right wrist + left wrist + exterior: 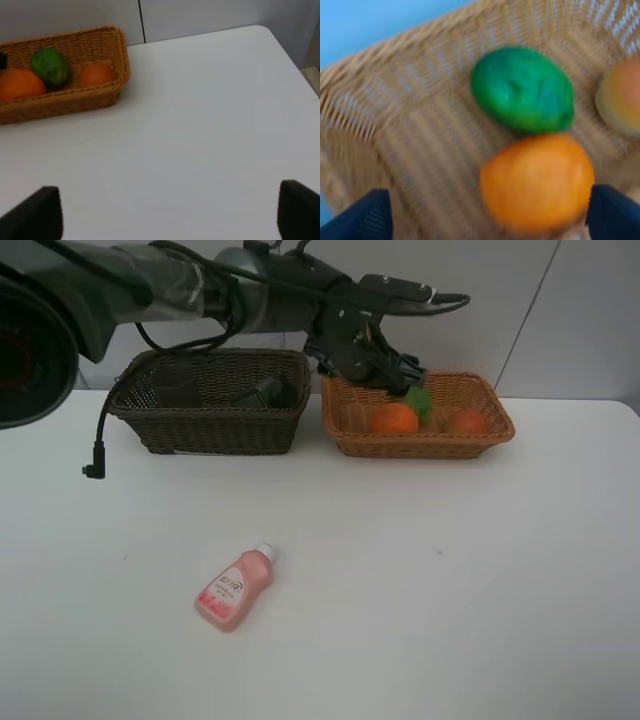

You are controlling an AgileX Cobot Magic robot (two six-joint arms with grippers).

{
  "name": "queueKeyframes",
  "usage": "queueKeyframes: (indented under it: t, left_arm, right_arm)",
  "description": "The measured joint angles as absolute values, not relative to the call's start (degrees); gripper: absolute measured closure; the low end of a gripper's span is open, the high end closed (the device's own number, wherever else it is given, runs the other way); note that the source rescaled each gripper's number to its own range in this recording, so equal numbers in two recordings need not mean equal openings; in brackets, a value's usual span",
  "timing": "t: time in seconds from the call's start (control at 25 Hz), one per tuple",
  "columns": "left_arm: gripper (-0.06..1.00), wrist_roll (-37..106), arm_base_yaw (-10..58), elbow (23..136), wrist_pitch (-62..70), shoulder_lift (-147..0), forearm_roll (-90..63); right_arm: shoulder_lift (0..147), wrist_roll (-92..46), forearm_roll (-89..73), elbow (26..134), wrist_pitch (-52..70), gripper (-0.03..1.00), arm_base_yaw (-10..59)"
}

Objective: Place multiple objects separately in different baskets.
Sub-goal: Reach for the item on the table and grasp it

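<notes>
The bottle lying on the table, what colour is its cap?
White cap on the pink bottle; the exterior high view shows it best.

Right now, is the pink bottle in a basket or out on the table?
Out. The pink bottle lies on its side on the table, apart from the dark basket and tan basket.

Illegible label on pink bottle [236, 588]
</notes>
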State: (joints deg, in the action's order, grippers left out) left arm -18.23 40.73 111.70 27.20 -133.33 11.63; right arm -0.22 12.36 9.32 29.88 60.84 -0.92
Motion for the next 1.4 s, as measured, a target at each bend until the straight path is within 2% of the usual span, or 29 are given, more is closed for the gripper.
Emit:
queueKeyframes:
  t: [0.2,0.36,0.88,1.4]
  left_arm:
    - [-0.06,-11.18,42.35,111.17,44.82,-127.67,9.67]
    - [-0.06,-9.61,43.08,104.95,48.51,-122.01,7.77]
    - [-0.06,-9.48,44.05,71.28,43.05,-106.78,4.79]
    - [-0.06,-12.72,44.12,60.45,37.01,-106.78,4.6]
  right_arm:
    - [-0.22,12.36,9.32,29.88,60.84,0.1,-0.92]
    - [-0.22,12.36,9.32,29.88,60.84,0.1,-0.92]
    - [-0.22,12.36,9.37,29.88,60.84,0.1,-0.92]
    - [-0.22,12.36,9.37,29.88,60.84,0.1,-0.92]
